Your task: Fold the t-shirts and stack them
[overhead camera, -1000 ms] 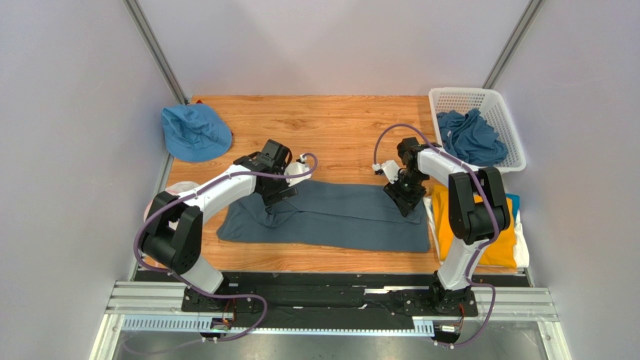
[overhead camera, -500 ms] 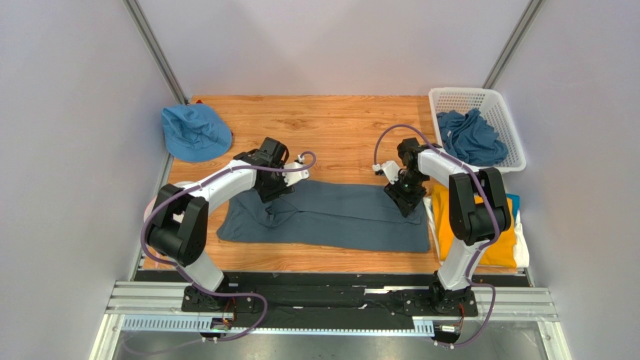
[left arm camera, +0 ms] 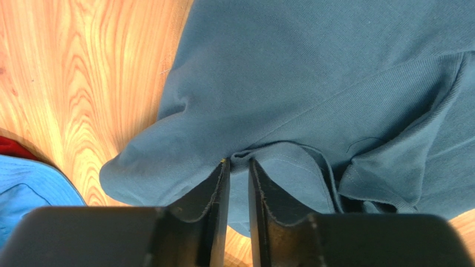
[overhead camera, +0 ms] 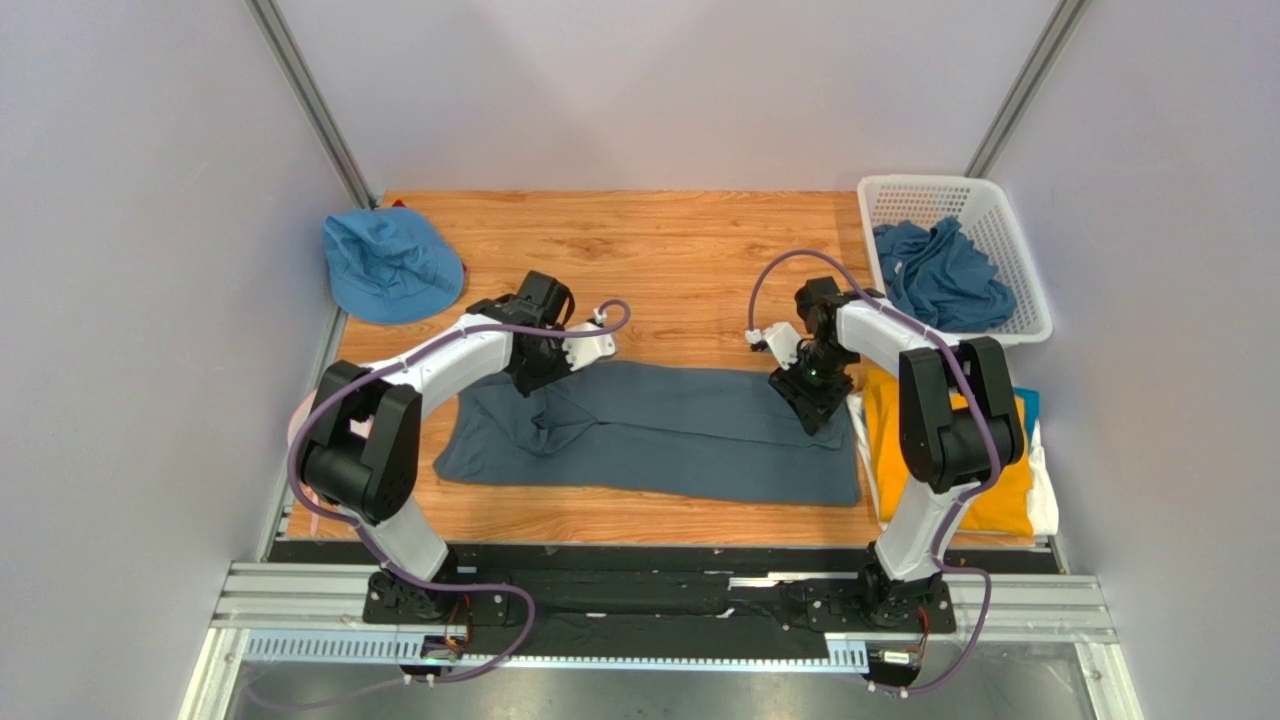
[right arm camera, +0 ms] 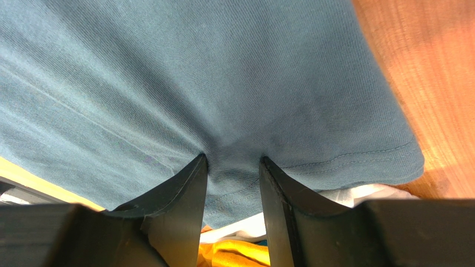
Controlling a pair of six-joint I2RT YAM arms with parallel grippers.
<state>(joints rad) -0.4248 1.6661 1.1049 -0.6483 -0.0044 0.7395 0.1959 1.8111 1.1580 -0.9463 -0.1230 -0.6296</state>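
Slate-blue t-shirt (overhead camera: 661,432) flat on table (overhead camera: 676,255), long axis running left-right.

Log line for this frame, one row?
left gripper: shut on slate-blue t-shirt, far-left edge | right gripper: closing on same shirt, far-right corner | shirt: lying on table, not lifted

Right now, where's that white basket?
In the top view, the white basket sits at the far right corner of the table, beyond the right gripper and behind the mustard-yellow shirt.

No readable text, labels perhaps too small
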